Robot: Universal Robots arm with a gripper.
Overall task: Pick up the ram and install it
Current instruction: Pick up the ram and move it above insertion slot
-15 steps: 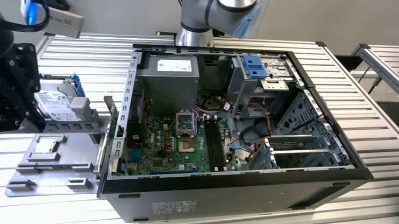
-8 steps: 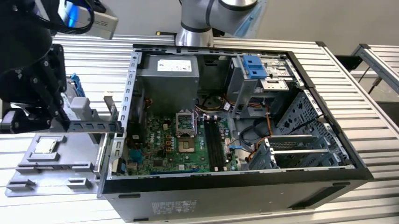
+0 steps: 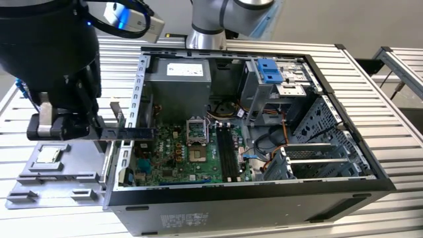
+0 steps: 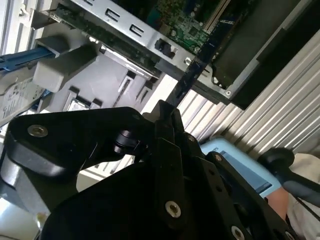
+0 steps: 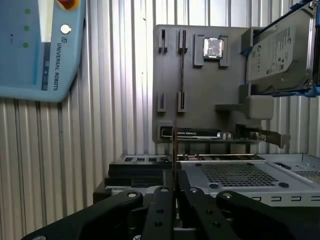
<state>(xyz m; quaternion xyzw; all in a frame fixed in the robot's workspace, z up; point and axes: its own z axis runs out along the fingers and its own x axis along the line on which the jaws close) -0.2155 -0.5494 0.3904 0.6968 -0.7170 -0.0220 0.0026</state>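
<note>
case (image 3: 231, 213): matt grey metal | tray (image 3: 82, 158): matt grey plastic | tool (image 5: 174, 192): matt black | ram (image 4: 186, 85): dark circuit board

Ram (image 3: 130, 132): thin, flat, narrow stick, dark in colour. It is held off the surface, clamped at one end between the jaws of the gripper (image 3: 99, 132), which press on its flat faces. In the exterior view it lies roughly level and on edge. Its free end points to the exterior view's right and reaches over the left wall of the open computer case (image 3: 251, 208). In the first wrist view the ram (image 5: 174, 150) shows edge-on as a fine line. In the second wrist view the ram (image 4: 192, 75) is a dark strip running out from the jaws
</note>
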